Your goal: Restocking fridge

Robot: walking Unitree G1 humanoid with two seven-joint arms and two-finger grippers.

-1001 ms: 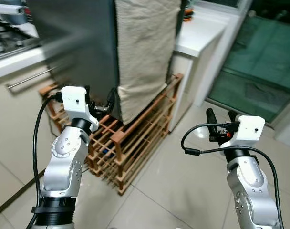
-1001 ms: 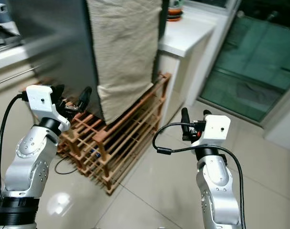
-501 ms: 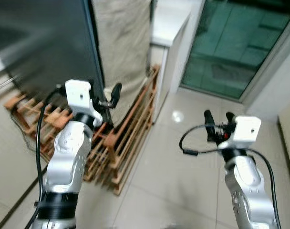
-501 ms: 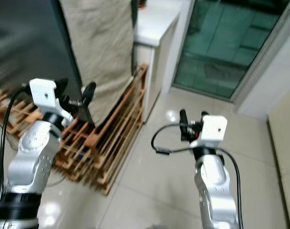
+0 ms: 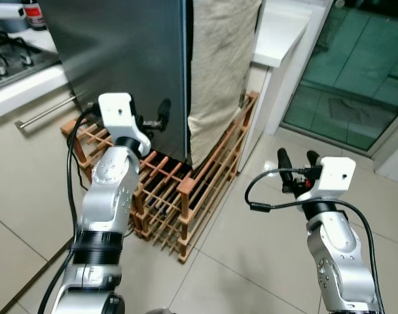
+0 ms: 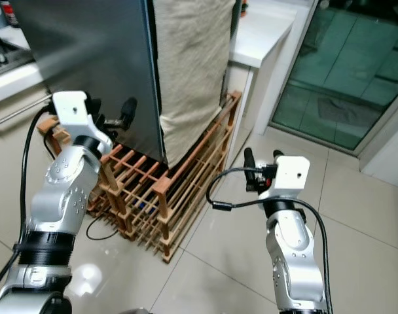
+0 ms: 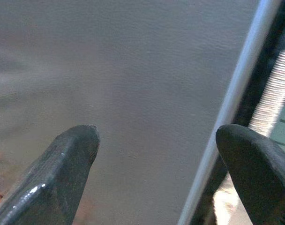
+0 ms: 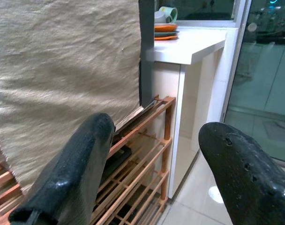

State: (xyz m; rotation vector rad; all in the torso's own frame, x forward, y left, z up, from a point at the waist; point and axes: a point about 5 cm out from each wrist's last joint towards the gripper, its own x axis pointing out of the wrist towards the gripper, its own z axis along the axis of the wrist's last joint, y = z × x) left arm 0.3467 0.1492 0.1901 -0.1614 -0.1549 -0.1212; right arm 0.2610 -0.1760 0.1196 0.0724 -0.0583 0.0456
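— Where are your claws?
— My left claw (image 5: 153, 118) is spread apart, close before the grey fridge (image 5: 120, 59) door. My right claw (image 5: 295, 159) is apart too, over the floor (image 5: 251, 242).
— Around it?
— A cloth (image 5: 218, 65) draped down its side, and a wooden rack (image 5: 186, 190) below.

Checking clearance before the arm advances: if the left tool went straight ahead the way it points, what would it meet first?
The left tool, open, points at the dark grey fridge panel close ahead. It would likely meet that flat face first, near its right edge, not the beige cloth beyond.
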